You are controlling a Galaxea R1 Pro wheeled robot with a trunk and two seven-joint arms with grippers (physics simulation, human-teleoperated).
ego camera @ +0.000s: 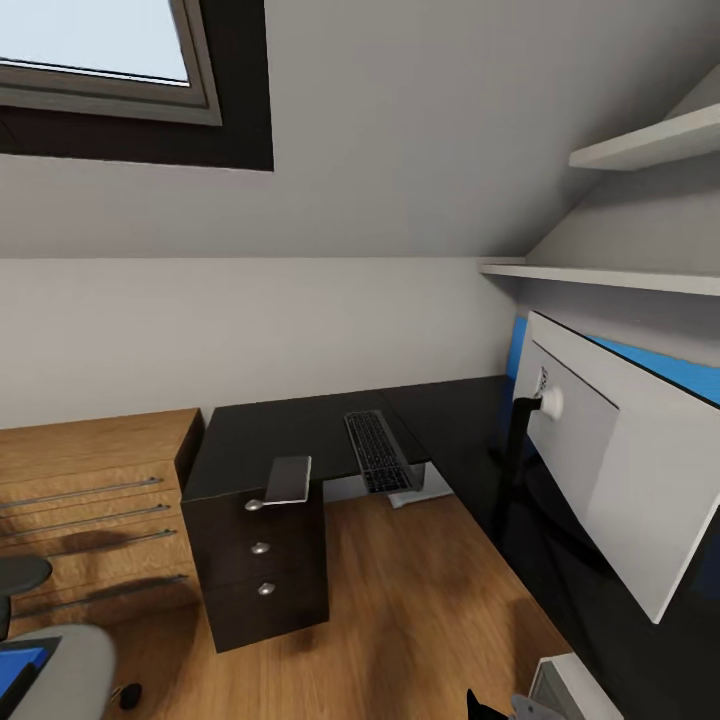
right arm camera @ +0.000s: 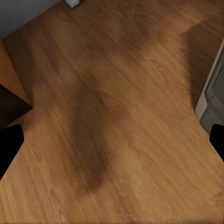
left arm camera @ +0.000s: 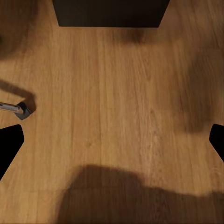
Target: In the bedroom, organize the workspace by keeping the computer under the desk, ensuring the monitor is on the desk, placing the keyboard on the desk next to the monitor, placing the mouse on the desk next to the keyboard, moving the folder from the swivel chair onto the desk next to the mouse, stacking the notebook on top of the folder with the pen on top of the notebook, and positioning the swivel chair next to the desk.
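Note:
The black-topped desk (ego camera: 270,435) runs along the wall and turns to the right. The keyboard (ego camera: 378,450) lies on it, its near end past the edge. A thin grey slab (ego camera: 289,478), maybe the notebook, overhangs the drawers. The monitor (ego camera: 610,450) stands on the right wing, pale back towards me. The swivel chair (ego camera: 60,670) sits bottom left with the blue folder (ego camera: 20,662) on it. The computer (ego camera: 565,690) (right arm camera: 212,95) is on the floor. Mouse and pen are out of view. My left gripper (left arm camera: 112,140) and right gripper (right arm camera: 112,144) hang open over bare floor.
A light-wood cabinet (ego camera: 90,500) stands left of the black drawers (ego camera: 262,565) (left arm camera: 109,11). White shelves (ego camera: 640,145) hang above the monitor. A chair leg with castor (left arm camera: 18,108) lies near my left gripper. Wood floor (ego camera: 400,610) stretches between drawers and computer.

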